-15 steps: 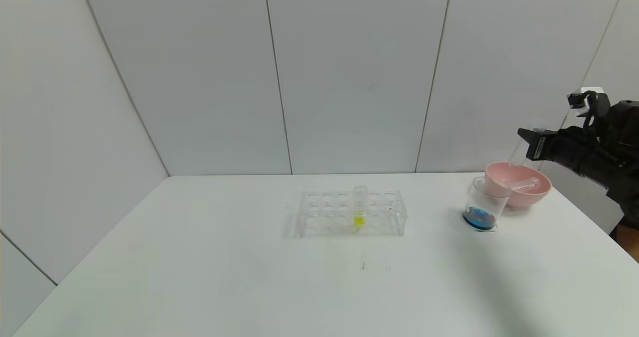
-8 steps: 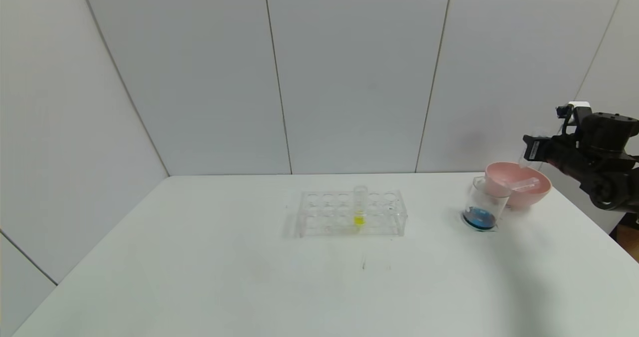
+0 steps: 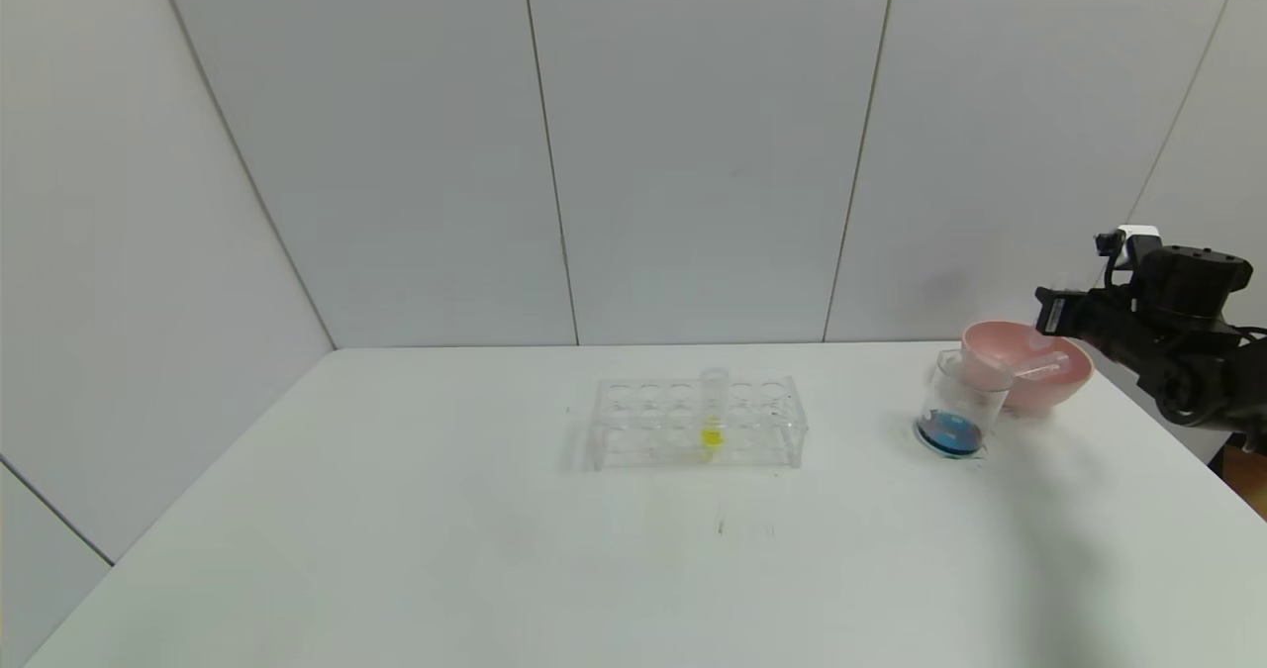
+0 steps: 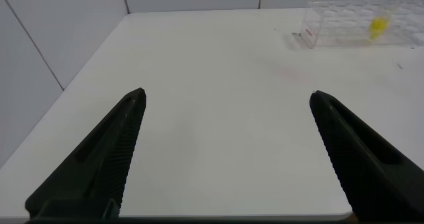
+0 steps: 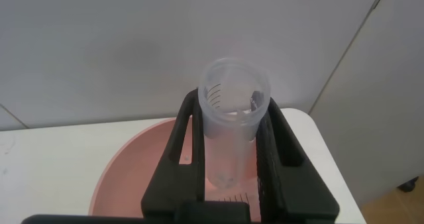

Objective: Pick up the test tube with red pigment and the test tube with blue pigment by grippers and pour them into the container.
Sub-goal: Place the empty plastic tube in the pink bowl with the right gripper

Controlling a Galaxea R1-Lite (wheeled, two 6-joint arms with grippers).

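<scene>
I'm holding the right gripper [image 5: 230,159] above the pink bowl [image 3: 1029,366] at the tabletop's [image 3: 495,549] far right, its jaws clamping an empty clear tube [image 5: 233,118]. Another empty tube [image 3: 1034,368] is lying in the bowl. The container [image 3: 958,406] is standing just beside the bowl, touching it, with blue liquid pooling at its bottom. The tube rack [image 3: 698,423] is sitting mid-tabletop, carrying one yellow-liquid tube [image 3: 713,413]. My left gripper [image 4: 225,101] is hanging over bare tabletop, jaws wide apart.

White table [image 3: 396,549] carries rack [image 3: 698,423] (clear), beaker [image 3: 958,406], bowl [image 3: 1029,363].
</scene>
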